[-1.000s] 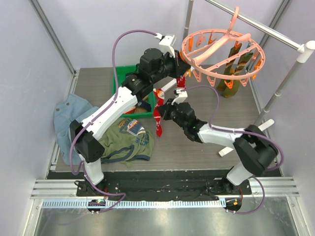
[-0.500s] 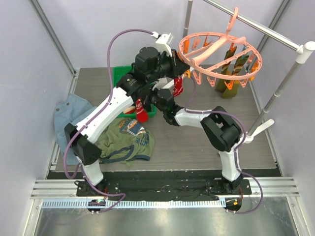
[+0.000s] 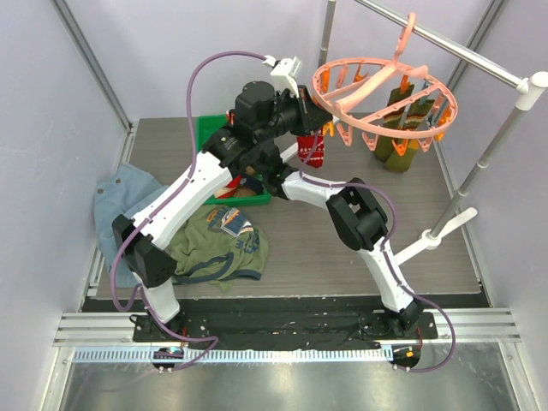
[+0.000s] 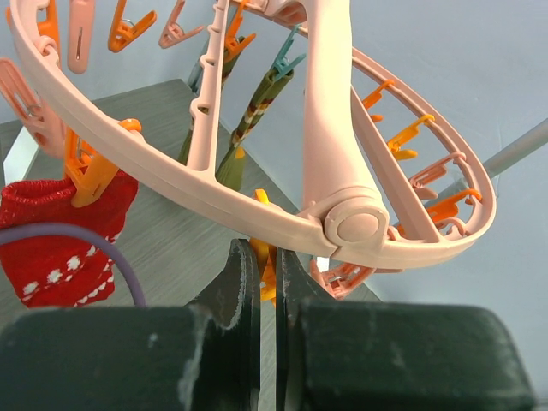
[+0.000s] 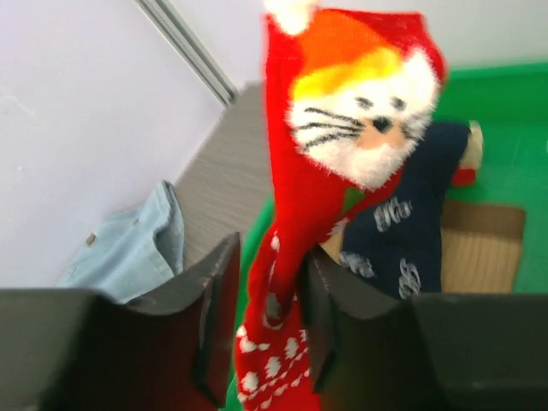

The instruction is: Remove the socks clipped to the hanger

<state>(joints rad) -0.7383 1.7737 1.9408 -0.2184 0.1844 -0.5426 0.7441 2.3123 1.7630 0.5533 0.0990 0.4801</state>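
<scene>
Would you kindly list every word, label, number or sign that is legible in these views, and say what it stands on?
No text can be read with certainty.
olive-green T-shirt: a printed patch with lettering, too small to read.
navy sock: white marks, blurred; cannot tell whether they are letters.
red sock: a cat face and white patterning only, no words.

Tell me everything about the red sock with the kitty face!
The red sock looks knitted and fuzzy. It has a white cat face with black whiskers, a pink nose, an orange-yellow patch above and small white patterns lower down. It runs through the right gripper, whose jaws stand apart, a gap showing on one side. Behind it are the green bin and a navy sock. It looks slightly blurred.
</scene>
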